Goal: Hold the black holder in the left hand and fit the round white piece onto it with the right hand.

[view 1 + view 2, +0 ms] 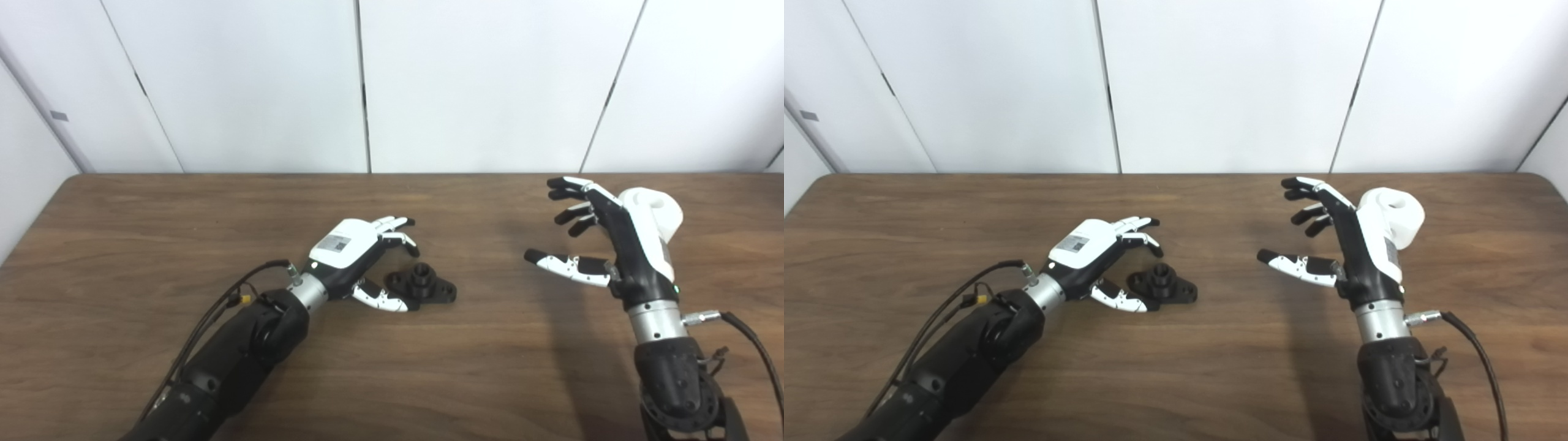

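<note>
Small black plastic holder [422,285] with its raised round collar lying on the brown wooden table [1213,367] between the spread fingers and thumb of the left hand [355,254], unheld; round white piece [1396,220], clearer in the right eye view, just behind the open-fingered, empty right hand [1350,245].

Left hand [358,257] low with fingers spread; right hand [603,236] raised, fingers apart, seemingly holding nothing.

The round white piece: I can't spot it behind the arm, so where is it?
The round white piece sits on the table's right side, just behind the open right hand, which hides part of it, far from the black holder.
</note>
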You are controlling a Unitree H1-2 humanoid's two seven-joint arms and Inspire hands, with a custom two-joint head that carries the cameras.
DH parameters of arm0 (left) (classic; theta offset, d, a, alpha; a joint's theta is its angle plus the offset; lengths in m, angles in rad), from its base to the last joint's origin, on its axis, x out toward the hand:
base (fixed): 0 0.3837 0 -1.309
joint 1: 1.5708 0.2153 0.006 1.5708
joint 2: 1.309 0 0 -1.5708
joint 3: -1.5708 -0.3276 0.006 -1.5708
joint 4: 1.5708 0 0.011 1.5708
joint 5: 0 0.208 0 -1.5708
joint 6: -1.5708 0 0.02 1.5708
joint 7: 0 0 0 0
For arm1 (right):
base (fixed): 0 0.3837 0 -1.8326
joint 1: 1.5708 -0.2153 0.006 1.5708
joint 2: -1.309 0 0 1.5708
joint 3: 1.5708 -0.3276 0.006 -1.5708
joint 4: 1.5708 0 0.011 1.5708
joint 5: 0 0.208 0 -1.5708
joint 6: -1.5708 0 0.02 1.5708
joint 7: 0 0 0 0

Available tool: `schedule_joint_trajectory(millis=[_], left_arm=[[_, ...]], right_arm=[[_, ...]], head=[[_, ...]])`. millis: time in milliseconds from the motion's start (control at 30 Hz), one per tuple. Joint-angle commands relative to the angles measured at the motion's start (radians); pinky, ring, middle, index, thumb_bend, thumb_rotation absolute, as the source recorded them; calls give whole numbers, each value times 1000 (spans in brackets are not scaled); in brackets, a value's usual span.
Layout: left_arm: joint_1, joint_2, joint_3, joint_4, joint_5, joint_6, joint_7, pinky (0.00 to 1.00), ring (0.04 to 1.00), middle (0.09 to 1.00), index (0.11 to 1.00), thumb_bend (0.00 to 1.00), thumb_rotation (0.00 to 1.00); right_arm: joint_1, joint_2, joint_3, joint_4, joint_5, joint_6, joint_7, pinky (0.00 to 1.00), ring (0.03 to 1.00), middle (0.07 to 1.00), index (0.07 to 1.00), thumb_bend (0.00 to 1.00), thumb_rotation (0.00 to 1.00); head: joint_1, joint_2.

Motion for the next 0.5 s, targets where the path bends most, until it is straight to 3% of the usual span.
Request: schedule_joint_trajectory(millis=[0, 433, 467], left_arm=[[25, 56, 12, 34, 7, 60, -63, 825, 937, 930, 626, 1000, 225], [19, 67, 12, 55, -4, 49, -91, 824, 925, 898, 509, 965, 202], [19, 64, 13, 60, -11, 50, -92, 845, 927, 889, 497, 750, 139]], right_arm=[[-32, -3, -3, -30, 1, -8, -10, 448, 569, 708, 744, 580, 158], [-28, 0, -4, -37, 4, -2, -10, 452, 571, 712, 748, 576, 153], [-28, 0, -4, -38, 1, -2, -11, 454, 574, 713, 748, 576, 167]], head=[[0, 1], [0, 6], [-1, 6]])
